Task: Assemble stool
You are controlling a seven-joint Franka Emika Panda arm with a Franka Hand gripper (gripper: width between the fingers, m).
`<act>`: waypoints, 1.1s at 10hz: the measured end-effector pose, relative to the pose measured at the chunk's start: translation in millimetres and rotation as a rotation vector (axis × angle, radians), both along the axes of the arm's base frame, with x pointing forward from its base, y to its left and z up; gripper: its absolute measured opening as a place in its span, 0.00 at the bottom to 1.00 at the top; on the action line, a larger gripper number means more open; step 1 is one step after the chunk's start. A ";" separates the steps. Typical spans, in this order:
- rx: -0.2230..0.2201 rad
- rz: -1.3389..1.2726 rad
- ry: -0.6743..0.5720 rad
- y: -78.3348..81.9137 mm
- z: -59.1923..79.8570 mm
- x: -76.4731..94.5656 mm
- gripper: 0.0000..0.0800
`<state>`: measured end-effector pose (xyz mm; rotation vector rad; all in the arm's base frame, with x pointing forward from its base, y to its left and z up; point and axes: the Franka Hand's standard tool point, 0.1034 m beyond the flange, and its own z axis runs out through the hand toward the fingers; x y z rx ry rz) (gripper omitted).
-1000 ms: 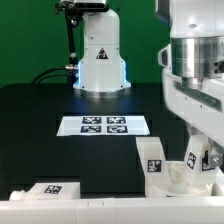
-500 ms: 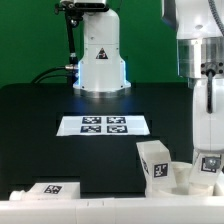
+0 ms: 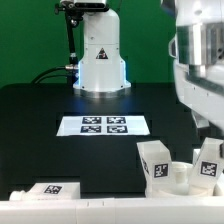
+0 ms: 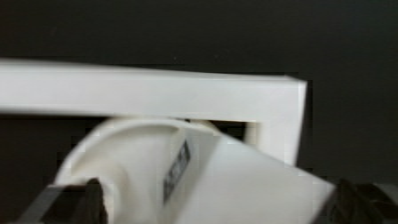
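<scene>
The round white stool seat [image 3: 180,178] lies at the front of the exterior view's right. One chunky white tagged leg [image 3: 152,160] stands upright on it. A second tagged leg [image 3: 210,162] stands at the seat's right side, under my arm. My gripper [image 3: 207,138] lifts away from this leg and is blurred. In the wrist view this leg [image 4: 222,175] fills the gap between my dark fingertips [image 4: 63,205], but my gripper [image 4: 214,208] is open. A third leg [image 3: 50,189] lies flat at the front left.
The marker board [image 3: 103,125] lies flat mid-table. The white robot base [image 3: 100,55] stands at the back. A white corner wall [image 4: 267,95] runs close behind the second leg in the wrist view. A low white rail [image 3: 40,200] runs along the front edge.
The second leg moved from a tilted pose left of the seat's right side to the right and leans to the right now. My arm has shifted and turned above it.
</scene>
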<state>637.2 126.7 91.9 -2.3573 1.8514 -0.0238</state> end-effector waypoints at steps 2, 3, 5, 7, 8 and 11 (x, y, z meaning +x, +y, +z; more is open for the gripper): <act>-0.016 0.131 -0.012 -0.7 -1.2 0.0 0.81; -0.045 0.280 -0.027 0.6 0.9 1.1 0.81; -0.122 0.720 -0.072 10.7 10.5 1.2 0.81; -0.151 1.037 -0.096 6.7 11.6 0.3 0.81; -0.157 1.091 -0.099 6.1 11.2 0.3 0.81; -0.214 1.447 -0.089 1.7 8.6 0.8 0.81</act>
